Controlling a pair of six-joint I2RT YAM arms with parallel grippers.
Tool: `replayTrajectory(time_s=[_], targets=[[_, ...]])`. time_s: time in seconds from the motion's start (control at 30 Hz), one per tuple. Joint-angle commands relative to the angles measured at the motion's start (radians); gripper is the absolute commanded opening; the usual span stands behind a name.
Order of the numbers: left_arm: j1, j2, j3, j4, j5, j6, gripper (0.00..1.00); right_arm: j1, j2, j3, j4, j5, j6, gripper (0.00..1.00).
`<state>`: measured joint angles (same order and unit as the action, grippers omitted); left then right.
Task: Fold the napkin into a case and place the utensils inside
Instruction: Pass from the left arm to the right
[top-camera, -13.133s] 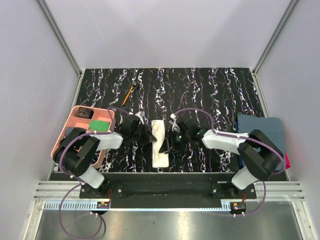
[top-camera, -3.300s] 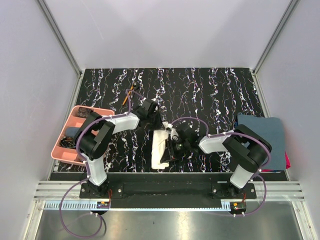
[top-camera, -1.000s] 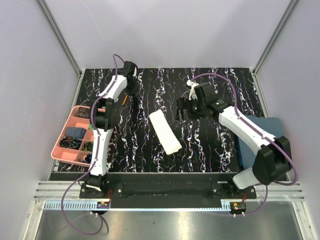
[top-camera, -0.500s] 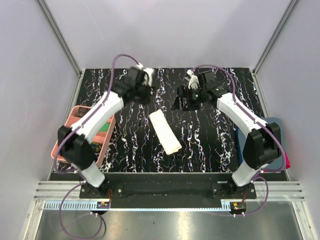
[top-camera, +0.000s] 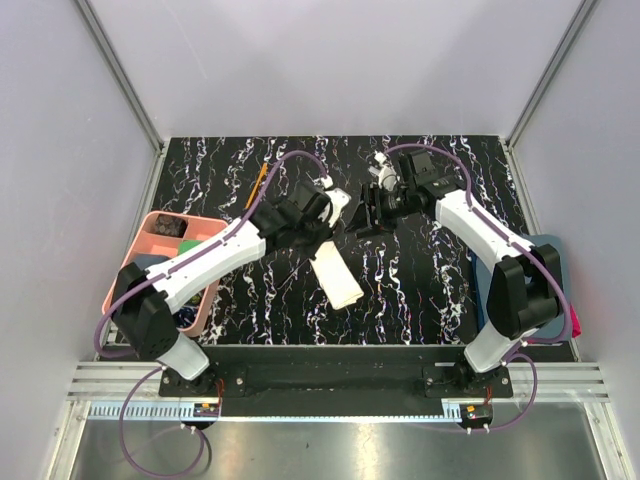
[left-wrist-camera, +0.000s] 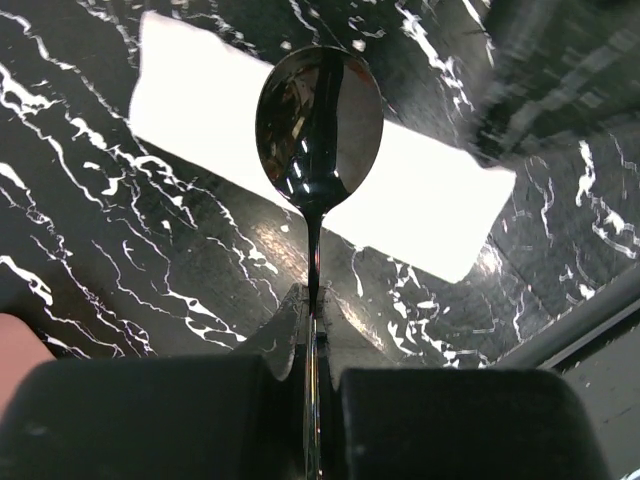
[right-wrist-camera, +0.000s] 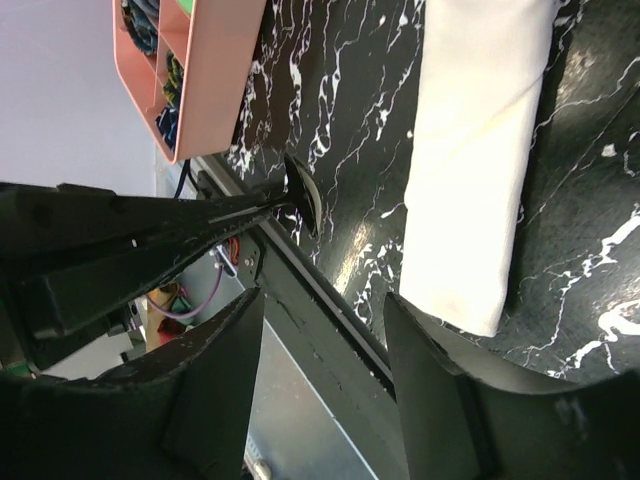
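Left gripper is now arriving over the case, pinching the spoon, which is clear only from its wrist; right gripper is hanging parted, empty.

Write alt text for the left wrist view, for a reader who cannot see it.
The left tool, shut on the thin handle of a glossy black spoon with a round bowl, holds the bowl in front of a narrow cream cloth strip lying flat on a black white-veined table.
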<state>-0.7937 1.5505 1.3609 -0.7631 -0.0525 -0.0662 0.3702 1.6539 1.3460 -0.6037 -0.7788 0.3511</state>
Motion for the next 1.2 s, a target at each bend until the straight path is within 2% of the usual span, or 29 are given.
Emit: replayTrajectory(time_s=[0.0, 0.37, 0.5, 0.77, 0.83, 0.97, 1.03, 1.07, 1.1, 1.17], targets=[[-0.053, -0.061, -0.031, 0.054, -0.026, 0.054, 0.00, -0.004, -0.029, -0.011, -0.002, -0.073, -0.009, 0.60], [-0.120, -0.086, -0.049, 0.071, -0.040, 0.121, 0.00, -0.002, -0.017, -0.068, 0.002, -0.108, -0.026, 0.48], [-0.128, -0.090, -0.062, 0.076, -0.033, 0.143, 0.00, 0.003, -0.017, -0.087, 0.001, -0.122, -0.031, 0.39], [-0.144, -0.107, -0.091, 0.094, -0.004, 0.195, 0.00, 0.013, -0.002, -0.088, 0.007, -0.128, -0.043, 0.36], [-0.145, -0.112, -0.100, 0.096, 0.002, 0.209, 0.00, 0.012, 0.003, -0.081, 0.004, -0.129, -0.041, 0.29], [-0.147, -0.112, -0.097, 0.097, 0.013, 0.224, 0.00, 0.025, 0.006, -0.091, 0.007, -0.165, -0.043, 0.00], [-0.136, -0.099, -0.070, 0.110, -0.055, 0.186, 0.00, 0.036, -0.028, -0.128, 0.007, -0.086, -0.017, 0.00], [-0.118, -0.092, -0.057, 0.108, -0.082, 0.163, 0.03, 0.038, -0.049, -0.155, 0.021, -0.053, 0.015, 0.00], [-0.092, -0.087, -0.043, 0.108, -0.073, 0.108, 0.23, 0.038, -0.074, -0.232, 0.077, -0.024, 0.117, 0.00], [0.014, -0.093, -0.025, 0.132, -0.040, 0.018, 0.31, 0.035, -0.173, -0.322, 0.152, 0.091, 0.242, 0.00]])
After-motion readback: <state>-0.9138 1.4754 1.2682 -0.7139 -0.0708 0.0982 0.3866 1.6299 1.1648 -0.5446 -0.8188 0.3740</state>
